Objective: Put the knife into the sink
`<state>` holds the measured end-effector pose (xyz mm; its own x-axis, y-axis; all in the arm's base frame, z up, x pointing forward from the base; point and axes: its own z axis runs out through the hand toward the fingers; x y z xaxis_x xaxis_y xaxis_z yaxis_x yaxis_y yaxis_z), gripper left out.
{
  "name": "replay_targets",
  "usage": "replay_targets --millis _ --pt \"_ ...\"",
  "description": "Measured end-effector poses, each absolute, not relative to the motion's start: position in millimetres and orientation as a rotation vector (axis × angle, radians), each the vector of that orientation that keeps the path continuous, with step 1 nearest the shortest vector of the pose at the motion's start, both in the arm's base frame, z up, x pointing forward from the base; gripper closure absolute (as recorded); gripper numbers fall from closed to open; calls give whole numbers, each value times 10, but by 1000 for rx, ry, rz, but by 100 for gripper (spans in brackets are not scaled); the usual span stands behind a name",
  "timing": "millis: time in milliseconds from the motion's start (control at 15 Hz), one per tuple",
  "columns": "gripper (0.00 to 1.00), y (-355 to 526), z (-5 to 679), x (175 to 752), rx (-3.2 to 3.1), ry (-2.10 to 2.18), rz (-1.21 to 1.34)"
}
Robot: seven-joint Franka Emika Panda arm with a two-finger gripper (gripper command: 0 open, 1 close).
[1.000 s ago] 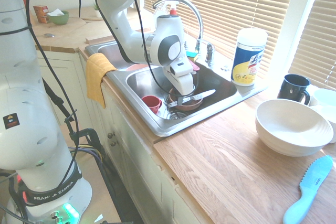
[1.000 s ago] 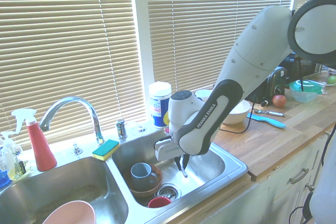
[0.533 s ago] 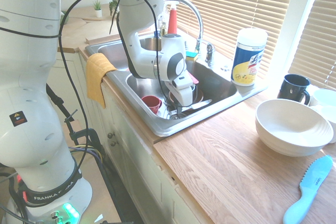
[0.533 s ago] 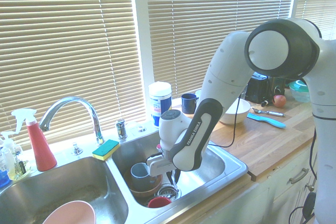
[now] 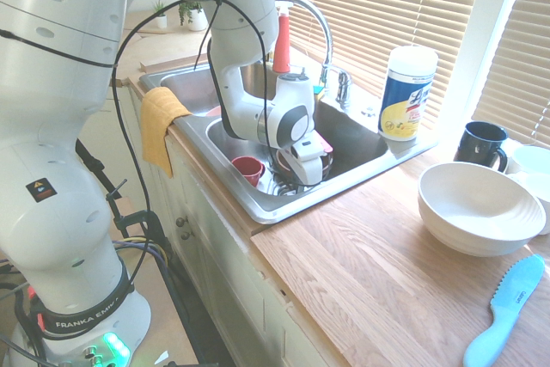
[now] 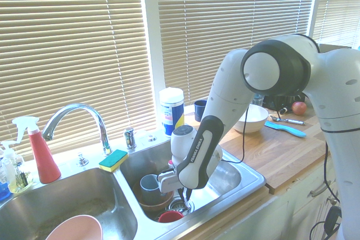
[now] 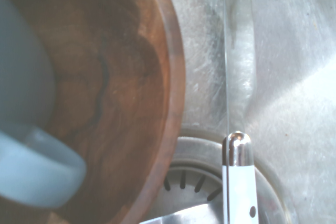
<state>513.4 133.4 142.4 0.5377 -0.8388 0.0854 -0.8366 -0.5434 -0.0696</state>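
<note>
Now the gripper (image 6: 184, 194) sits low inside the right basin of the sink (image 6: 247, 182), its fingers pinched tight on the knife (image 7: 237, 179), which hangs just over the drain (image 7: 210, 174) beside a wooden bowl (image 7: 121, 77). The step in hand appears to be the release: it is best done by lowering until the knife nearly rests on the steel floor, then parting the fingers and rising straight up, so the blade neither clatters nor tips against the bowl. The wrist view shows the knife, edge-on as a thin line with its white handle, and a pale blue cup (image 7: 31, 166) lying in the bowl. Both exterior views hide the knife behind the arm, but they show what the wrist view cannot: a red cup (image 5: 249, 168) near the drain, the faucet (image 6: 76, 116), and a light-blue plastic knife (image 5: 505, 308) left far right on the counter (image 5: 387, 272).
</note>
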Motion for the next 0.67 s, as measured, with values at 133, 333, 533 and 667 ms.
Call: replay_targets --millis 133,333,533,667 --pt "0 1342 1383 5152 -2737 1495 -161" --pt "0 1307 1318 5149 -2733 1507 -152" --pt "0 1300 1294 5157 -2728 1515 -151" --pt "0 1333 1318 5184 -2724 1511 -162"
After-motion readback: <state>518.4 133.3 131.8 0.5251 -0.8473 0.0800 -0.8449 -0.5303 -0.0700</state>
